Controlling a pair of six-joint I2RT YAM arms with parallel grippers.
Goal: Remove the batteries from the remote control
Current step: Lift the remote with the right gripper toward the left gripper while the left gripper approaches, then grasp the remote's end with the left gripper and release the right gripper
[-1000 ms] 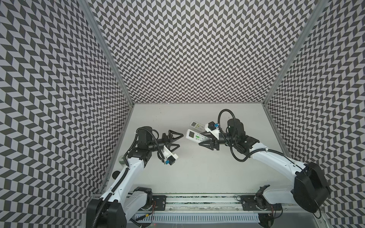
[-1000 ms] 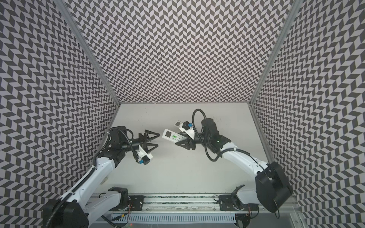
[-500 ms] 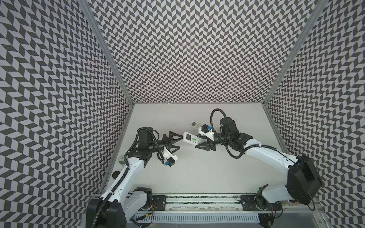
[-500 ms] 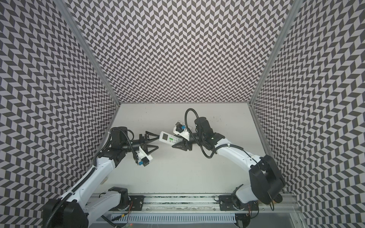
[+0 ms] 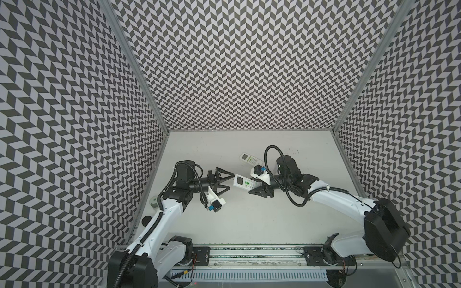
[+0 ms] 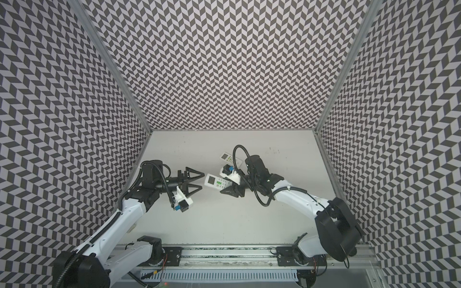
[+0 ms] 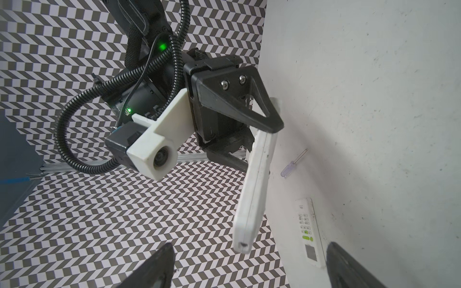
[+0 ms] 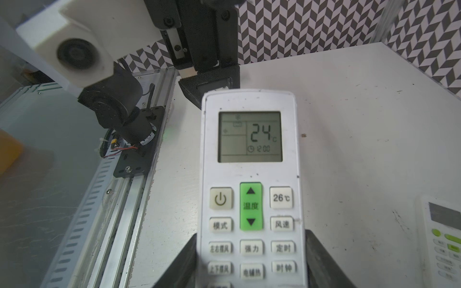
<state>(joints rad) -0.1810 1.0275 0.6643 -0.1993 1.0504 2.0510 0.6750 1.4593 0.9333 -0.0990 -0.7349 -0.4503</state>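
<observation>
My right gripper (image 5: 252,187) (image 6: 224,183) (image 8: 250,261) is shut on the button end of a white remote control (image 5: 245,185) (image 6: 216,182) (image 8: 250,187) and holds it above the table. The display faces up. My left gripper (image 5: 230,184) (image 6: 202,180) (image 7: 250,261) is open. Its fingertips (image 7: 164,256) stand either side of the remote's display end (image 7: 243,245), apart from it. In the left wrist view the remote (image 7: 254,194) shows edge-on. No batteries show; the remote's back is hidden.
A second white remote (image 5: 250,158) (image 6: 230,158) (image 7: 309,234) (image 8: 444,239) lies flat on the table behind the held one. A clear-handled screwdriver (image 7: 293,164) lies near it. Chevron-patterned walls close the table on three sides; the rail (image 5: 249,256) runs along the front.
My right arm has lowered the remote, with its display end still near the left gripper's fingertips. The left arm has stayed about where it was.
</observation>
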